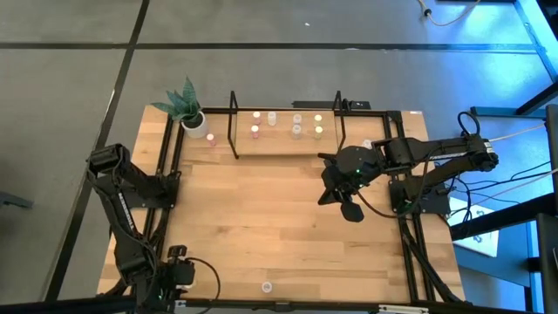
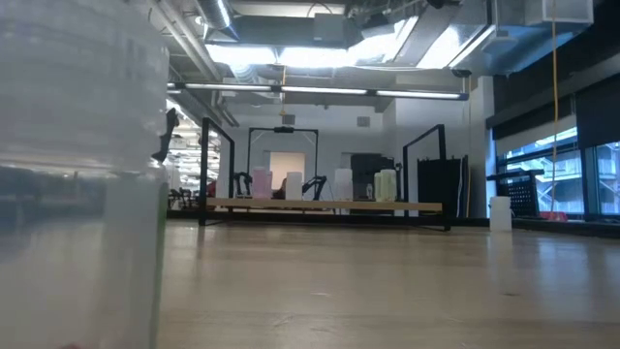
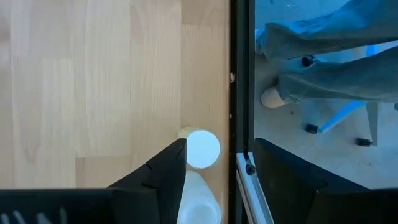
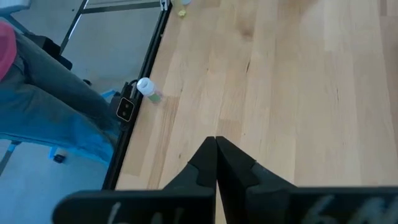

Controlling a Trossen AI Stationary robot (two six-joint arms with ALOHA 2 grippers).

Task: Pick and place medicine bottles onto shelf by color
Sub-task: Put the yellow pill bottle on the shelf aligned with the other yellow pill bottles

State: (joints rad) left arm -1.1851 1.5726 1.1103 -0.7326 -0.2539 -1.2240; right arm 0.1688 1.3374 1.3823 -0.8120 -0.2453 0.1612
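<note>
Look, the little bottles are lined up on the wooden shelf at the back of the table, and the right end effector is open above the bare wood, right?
Nearly. The right end effector is shut, not open: the right wrist view shows its two dark fingers pressed together, holding nothing. The rest holds: the tiny whitish medicine bottles stand on the low light-wood shelf with black rods at the table's back edge.

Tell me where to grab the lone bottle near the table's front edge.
Grip the bottle across its round body just under the cap, coming straight down. It stands upright and alone on the table, so a top approach should clear everything.
</note>
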